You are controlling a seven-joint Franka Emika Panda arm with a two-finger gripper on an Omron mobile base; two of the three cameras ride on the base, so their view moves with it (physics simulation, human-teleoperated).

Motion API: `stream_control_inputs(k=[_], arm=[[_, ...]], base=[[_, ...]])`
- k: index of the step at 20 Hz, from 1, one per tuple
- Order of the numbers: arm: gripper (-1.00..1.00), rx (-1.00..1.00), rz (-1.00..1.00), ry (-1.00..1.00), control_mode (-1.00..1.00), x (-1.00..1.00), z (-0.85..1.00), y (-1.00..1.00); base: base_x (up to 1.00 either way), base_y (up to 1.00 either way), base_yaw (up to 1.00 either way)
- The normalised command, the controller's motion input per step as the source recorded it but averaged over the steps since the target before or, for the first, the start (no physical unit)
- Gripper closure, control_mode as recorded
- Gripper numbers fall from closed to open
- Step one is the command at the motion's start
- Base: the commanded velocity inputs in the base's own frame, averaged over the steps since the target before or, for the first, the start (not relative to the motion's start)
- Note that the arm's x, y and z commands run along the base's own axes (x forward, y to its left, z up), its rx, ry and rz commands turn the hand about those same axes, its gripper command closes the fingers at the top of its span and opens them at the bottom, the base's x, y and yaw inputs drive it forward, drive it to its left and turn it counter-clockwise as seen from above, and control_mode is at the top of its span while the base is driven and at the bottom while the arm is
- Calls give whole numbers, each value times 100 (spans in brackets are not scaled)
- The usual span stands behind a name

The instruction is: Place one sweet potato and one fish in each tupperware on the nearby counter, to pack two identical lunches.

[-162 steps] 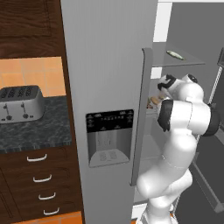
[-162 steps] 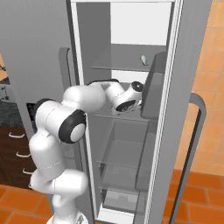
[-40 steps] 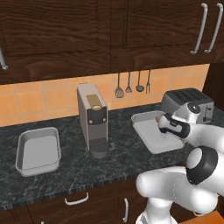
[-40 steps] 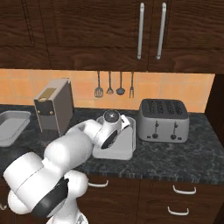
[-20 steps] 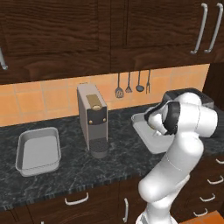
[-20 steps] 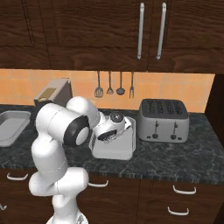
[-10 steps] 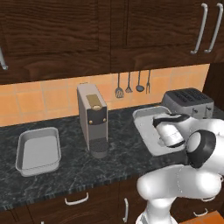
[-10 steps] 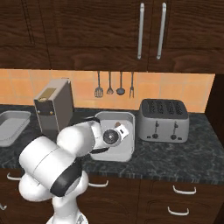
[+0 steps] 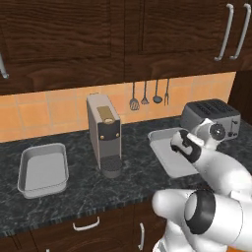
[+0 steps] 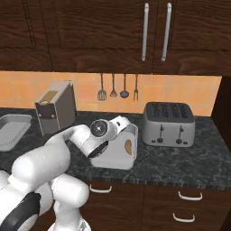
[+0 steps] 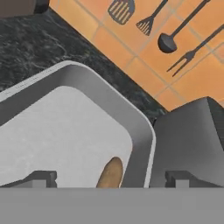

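One sweet potato (image 11: 109,173) lies in the near tupperware (image 11: 141,127); above it the gripper (image 11: 109,177) hangs wide apart, holding nothing.

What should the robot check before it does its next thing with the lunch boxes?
1. Sweet potato lies inside the near tupperware: ok.
2. Gripper open and clear of the sweet potato: ok, fingertips spread wide, nothing between them.
3. Fish in that tupperware: not ok as far as the hand view shows.
4. Far tupperware filled: not ok, it looks bare.
5. Room to lift away: cannot tell; toaster stands close beside.
6. Counter steady under the box: ok.
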Motion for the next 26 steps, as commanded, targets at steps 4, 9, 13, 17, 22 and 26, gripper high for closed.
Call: stream_control_inputs(k=[4,9,13,17,22,26], arm=[[-100,1,-23,21,-100,-48,91,24],[-100,23,-55,-19,-100,-66,5,51],[-100,44,-55,-11,-100,-84,27,45],[-100,49,-17,10,-100,-89,57,10],[-100,22,7,12,-100,-62,20,28],[-100,0,20,0,-100,-79,-22,53]], base=[[0,0,0],[0,0,0],[0,0,0],[0,0,0],[0,0,0],[0,0,0]])
